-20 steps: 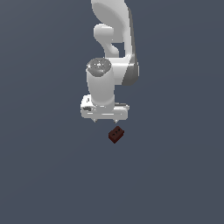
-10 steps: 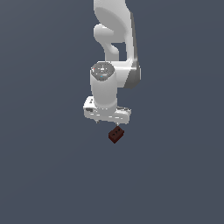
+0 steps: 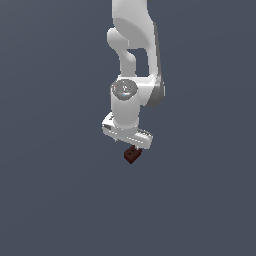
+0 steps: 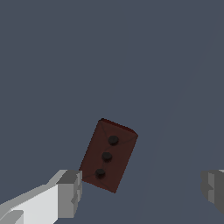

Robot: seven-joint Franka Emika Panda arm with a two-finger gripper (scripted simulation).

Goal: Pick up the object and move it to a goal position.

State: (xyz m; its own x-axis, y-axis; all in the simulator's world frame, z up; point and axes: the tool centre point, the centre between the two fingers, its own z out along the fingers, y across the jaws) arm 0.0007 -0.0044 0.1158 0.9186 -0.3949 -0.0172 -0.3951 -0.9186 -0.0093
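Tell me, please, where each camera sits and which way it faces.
Exterior view: off the arm, looking at the white arm, its gripper just above the red-brown block.
Wrist view: on the wrist, looking along the gripper at the block; only the grey fingertips show, apart, the block between them nearer one.
Shared: block and gripper.

The object (image 4: 108, 155) is a small dark red-brown block, brick-shaped, with three dark round holes in a row along its upper face. It lies flat on the plain grey surface, turned at a slant, just below my tool (image 3: 128, 144).
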